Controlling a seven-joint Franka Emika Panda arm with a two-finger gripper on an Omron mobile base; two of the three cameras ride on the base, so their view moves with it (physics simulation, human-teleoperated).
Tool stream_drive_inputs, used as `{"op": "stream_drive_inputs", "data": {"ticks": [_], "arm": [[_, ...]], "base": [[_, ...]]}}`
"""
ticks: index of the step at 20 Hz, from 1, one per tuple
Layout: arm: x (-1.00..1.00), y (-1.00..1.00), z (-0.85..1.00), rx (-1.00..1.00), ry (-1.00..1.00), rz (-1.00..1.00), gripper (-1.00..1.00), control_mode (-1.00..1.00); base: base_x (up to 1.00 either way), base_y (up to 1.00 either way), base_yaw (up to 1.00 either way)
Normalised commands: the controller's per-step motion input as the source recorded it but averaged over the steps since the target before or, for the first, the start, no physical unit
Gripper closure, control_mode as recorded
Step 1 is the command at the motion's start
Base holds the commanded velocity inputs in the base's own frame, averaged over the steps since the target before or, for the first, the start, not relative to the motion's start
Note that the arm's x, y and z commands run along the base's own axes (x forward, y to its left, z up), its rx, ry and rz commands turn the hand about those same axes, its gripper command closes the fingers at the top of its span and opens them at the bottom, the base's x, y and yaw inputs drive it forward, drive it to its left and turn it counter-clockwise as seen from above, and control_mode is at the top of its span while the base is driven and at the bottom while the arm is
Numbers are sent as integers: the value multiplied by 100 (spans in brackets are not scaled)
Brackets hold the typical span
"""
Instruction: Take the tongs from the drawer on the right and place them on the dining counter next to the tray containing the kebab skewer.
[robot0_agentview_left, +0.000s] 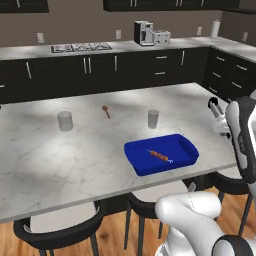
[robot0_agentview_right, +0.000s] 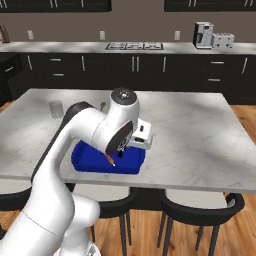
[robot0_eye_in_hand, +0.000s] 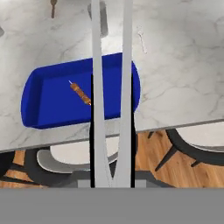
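Observation:
My gripper (robot0_eye_in_hand: 112, 168) is shut on the tongs (robot0_eye_in_hand: 127, 65). Their two long silver-grey arms run straight up the hand view, across the right end of the blue tray (robot0_eye_in_hand: 48, 100). The kebab skewer (robot0_eye_in_hand: 81, 93) lies in the middle of that tray. The tray (robot0_agentview_left: 142, 165) rests on the pale marbled dining counter (robot0_agentview_left: 75, 150) near its front edge, with the skewer (robot0_agentview_left: 160, 156) inside. My hand (robot0_agentview_left: 219, 117) hovers over the counter just right of the tray. In the right base view the hand (robot0_agentview_right: 142, 137) is at the tray's (robot0_agentview_right: 87, 162) right end. The drawer is out of view.
Two grey cups (robot0_agentview_left: 65, 121) (robot0_agentview_left: 153, 119) and a small wooden spoon (robot0_agentview_left: 106, 110) stand farther back on the counter. Black stools (robot0_agentview_left: 55, 230) line its front edge. Bare stone (robot0_agentview_right: 195, 135) stretches right of the tray. Black cabinets and a cooktop (robot0_agentview_left: 80, 48) run along the back wall.

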Motion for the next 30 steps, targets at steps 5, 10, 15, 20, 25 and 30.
{"op": "stream_drive_inputs", "data": {"ticks": [5, 10, 15, 20, 25, 30], "arm": [[61, -54, -71, -5, 27, 5, 100, -100], [68, -30, -57, 0, -1, 9, 100, -100], [63, -24, -56, 0, -7, 11, 100, -100], [72, -26, -46, 0, 7, 8, 100, -100], [56, -29, -28, 1, 28, 7, 100, -100], [42, -39, -24, 2, 18, 13, 100, -100]], "base": [[0, 0, 0], [0, 0, 0], [0, 0, 0], [0, 0, 0], [0, 0, 0], [0, 0, 0]]}}
